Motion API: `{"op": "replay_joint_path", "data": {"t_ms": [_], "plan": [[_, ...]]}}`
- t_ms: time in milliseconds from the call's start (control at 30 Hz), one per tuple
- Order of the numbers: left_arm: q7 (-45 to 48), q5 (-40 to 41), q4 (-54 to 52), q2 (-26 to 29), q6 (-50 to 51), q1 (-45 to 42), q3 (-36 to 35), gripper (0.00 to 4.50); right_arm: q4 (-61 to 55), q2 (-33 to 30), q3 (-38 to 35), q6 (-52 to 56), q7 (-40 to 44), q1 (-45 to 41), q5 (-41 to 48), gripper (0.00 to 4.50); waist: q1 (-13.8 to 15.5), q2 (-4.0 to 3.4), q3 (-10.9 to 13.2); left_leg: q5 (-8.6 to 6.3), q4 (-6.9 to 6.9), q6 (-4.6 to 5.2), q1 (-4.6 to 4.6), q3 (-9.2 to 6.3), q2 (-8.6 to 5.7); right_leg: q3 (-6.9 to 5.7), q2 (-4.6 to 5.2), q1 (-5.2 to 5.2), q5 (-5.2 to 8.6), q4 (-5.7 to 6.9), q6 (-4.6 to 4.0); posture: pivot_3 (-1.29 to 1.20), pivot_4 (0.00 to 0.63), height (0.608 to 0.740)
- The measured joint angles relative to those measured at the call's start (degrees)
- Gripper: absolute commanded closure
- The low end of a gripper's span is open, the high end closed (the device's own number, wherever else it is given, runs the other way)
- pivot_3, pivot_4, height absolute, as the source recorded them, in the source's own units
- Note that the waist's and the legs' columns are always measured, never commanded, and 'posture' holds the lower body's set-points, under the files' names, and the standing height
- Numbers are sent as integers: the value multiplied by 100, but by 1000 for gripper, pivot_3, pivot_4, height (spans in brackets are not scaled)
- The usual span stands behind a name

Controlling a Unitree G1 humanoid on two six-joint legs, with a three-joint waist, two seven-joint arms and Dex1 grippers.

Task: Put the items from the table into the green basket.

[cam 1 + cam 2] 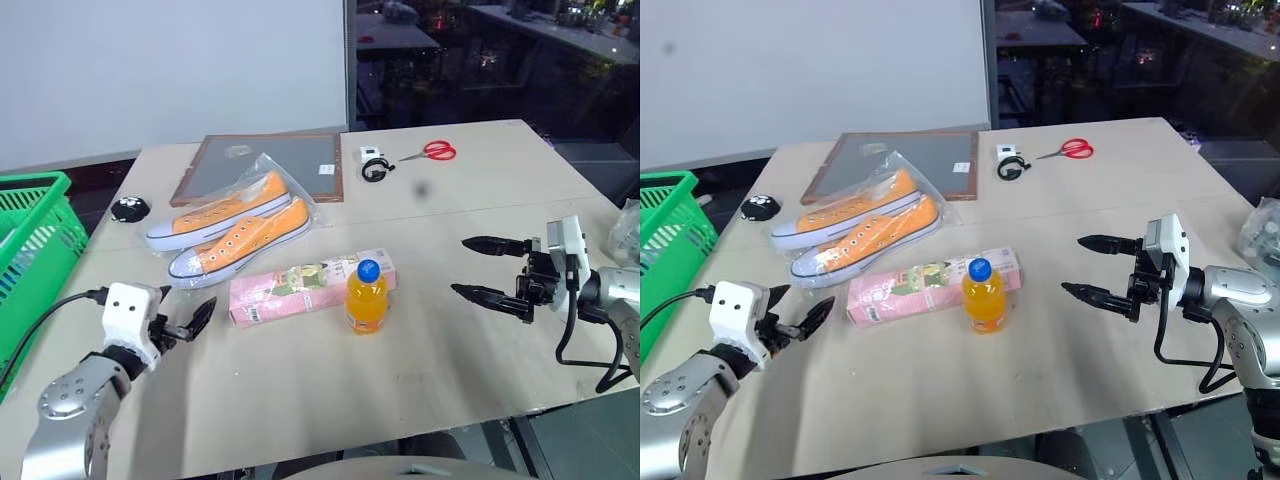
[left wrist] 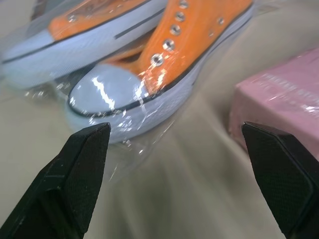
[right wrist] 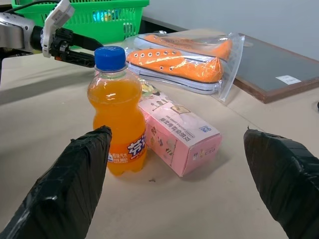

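Orange bottle (image 1: 367, 296) stands upright mid-surface, touching or just in front of the pink packet (image 1: 300, 285), which lies flat. Green basket (image 1: 35, 235) sits off the surface's (image 1: 420, 350) left edge. Left claw (image 1: 190, 322) wide open, empty, low near the packet's left end and the bagged orange shoes (image 1: 235, 225). Right claw (image 1: 490, 270) wide open, empty, pointing at the bottle from the right, well apart. Scissors (image 1: 432, 151) at the far side; the small dark item (image 1: 130, 209) beside the shoes is possibly a lid.

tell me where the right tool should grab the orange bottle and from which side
Probably around the body just below the blue cap, coming level from the robot's right. The orange bottle stands upright, its right side clear, with the pink packet close behind. The right tool is open, already facing it.
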State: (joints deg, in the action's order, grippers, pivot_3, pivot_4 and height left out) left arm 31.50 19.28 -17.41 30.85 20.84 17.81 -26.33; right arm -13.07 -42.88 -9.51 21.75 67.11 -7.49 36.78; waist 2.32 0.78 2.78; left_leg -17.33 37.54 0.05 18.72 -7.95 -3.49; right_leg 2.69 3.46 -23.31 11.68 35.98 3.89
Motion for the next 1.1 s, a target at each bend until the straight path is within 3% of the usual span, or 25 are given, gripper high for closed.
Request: {"op": "replay_joint_path", "data": {"t_ms": [267,400,500,700,1100], "plan": [[995,710,-1019,110,-80,750,110,165,-55,-2,-47,1,-11,154,27,0,-19,-6,-5,-1,-1,1,0,10,4,8,-2,-1,2,-2,-1,35,0,740],[1612,1013,-1491,590,108,945,515,165,-170,-7,-88,30,-13,270,60,0,1,-16,-9,0,0,1,-4,21,4,10,-7,7,26,-1,2,23,0,740],[1751,898,-1530,732,158,346,1238,165,-291,-21,-115,44,-9,391,104,0,17,-38,-14,0,10,2,-19,46,25,-5,-6,41,29,-3,0,-7,0,740],[1715,557,-1261,424,171,-766,2679,165,-740,-56,-291,96,-141,1006,178,0,-148,-48,-24,-3,28,5,-23,71,47,3,-16,59,22,-7,10,-99,0,740],[1749,-110,372,-339,-478,-1907,3616,165,-1949,-122,-1116,519,-776,2206,589,0,-556,-52,-28,-7,40,11,-15,108,61,41,-38,64,22,-7,11,-224,0,740]]}}
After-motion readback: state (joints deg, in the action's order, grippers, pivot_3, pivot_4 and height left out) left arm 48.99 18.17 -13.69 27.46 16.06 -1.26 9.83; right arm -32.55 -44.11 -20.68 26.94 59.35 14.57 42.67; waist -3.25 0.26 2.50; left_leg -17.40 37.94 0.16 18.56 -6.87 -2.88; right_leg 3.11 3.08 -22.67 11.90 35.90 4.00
